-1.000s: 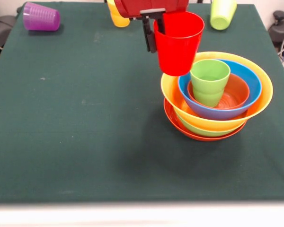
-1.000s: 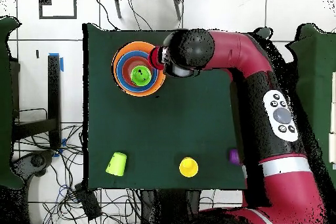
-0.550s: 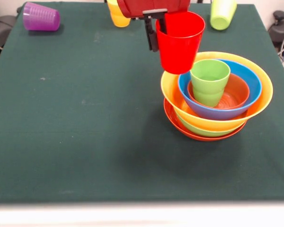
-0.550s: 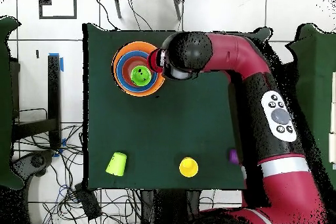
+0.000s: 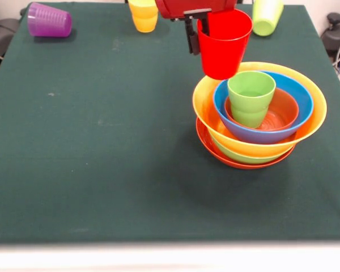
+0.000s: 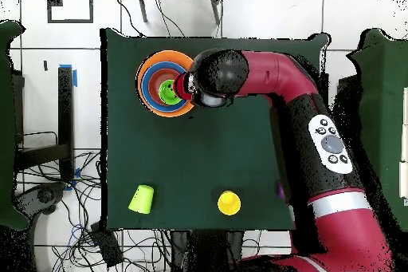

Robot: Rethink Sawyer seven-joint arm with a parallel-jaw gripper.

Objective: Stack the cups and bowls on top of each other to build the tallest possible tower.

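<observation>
- My claw [image 5: 199, 25] is clamped on the rim of the red cup [image 5: 223, 42], one dark finger [image 5: 191, 35] showing down the cup's left outside wall; the cup hangs upright, mouth up.
- The red cup hovers over the far-left rim of the tower [image 5: 259, 116], just left of and above the light green cup [image 5: 250, 97], not touching it.
- That green cup stands upright in the small orange bowl [image 5: 280, 112], which sits in the blue bowl [image 5: 297, 96], inside the large orange-yellow bowl [image 5: 317, 116]; a green bowl [image 5: 241, 156] and the wide red-orange bowl [image 5: 215, 152] lie beneath.
- Along the far edge: a purple cup [image 5: 49, 20] on its side at left, a yellow cup [image 5: 143, 14] by my arm, another light green cup [image 5: 267, 16] at right.
- All rest on a dark green table [image 5: 102, 141]; overhead, cables [image 6: 72, 205] trail over the white tiled floor [image 6: 32, 69].
</observation>
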